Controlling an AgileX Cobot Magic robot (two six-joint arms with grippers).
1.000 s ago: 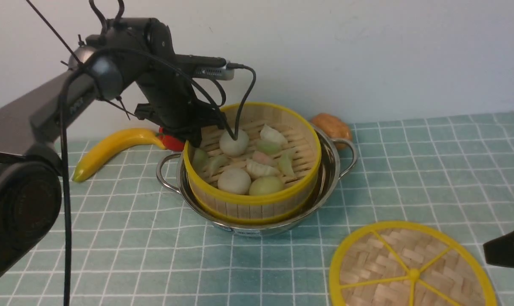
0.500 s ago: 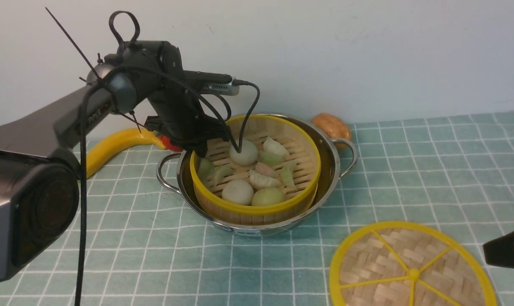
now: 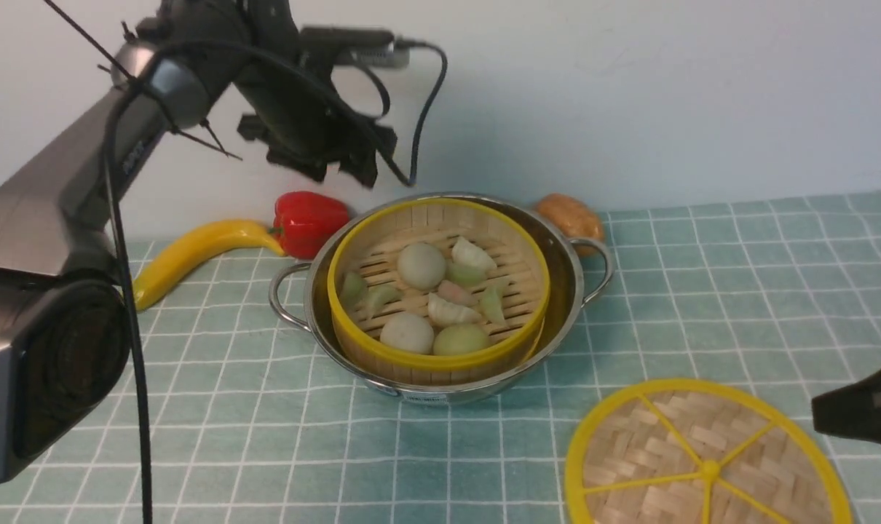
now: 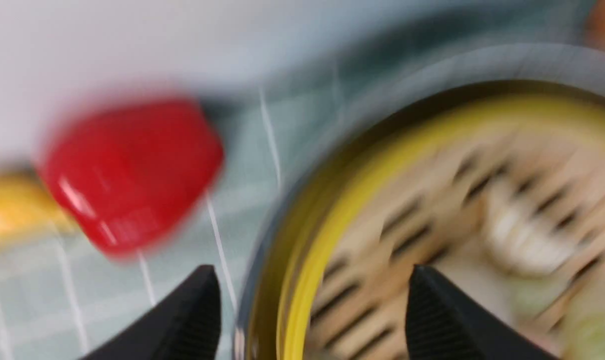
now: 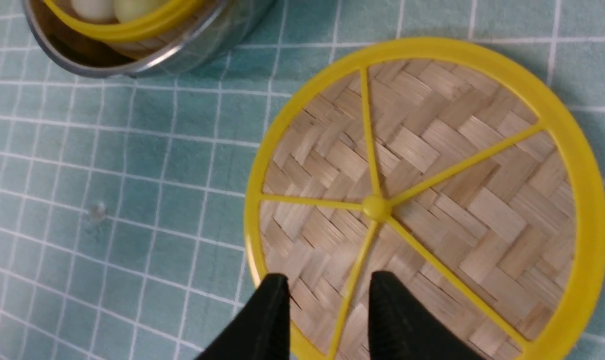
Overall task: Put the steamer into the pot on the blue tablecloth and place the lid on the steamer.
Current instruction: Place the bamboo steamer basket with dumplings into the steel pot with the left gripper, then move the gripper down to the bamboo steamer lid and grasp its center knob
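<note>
The steamer (image 3: 426, 360), a bamboo basket with yellow rims holding buns and dumplings, sits inside the shiny pot (image 3: 566, 291) on the blue tablecloth (image 3: 702, 291). My left gripper (image 3: 342, 166) hangs open and empty above the pot's far left rim; its view is blurred and shows the gripper (image 4: 312, 275) straddling the steamer's yellow rim (image 4: 332, 220) from above. The lid (image 3: 702, 466), a woven disc with yellow spokes, lies flat on the cloth at the front right. My right gripper (image 5: 327, 282) hovers over the lid (image 5: 422, 190) near its edge, fingers apart, holding nothing.
A red pepper (image 3: 306, 222) and a yellow banana (image 3: 193, 255) lie behind the pot on the left. A brown bread-like lump (image 3: 568, 215) sits behind its right handle. A pale wall closes off the back of the table.
My left gripper let go of the steamer, opened wide and rose above the pot. The steamer dropped lower and now rests in the pot. The right gripper edged slightly left.
</note>
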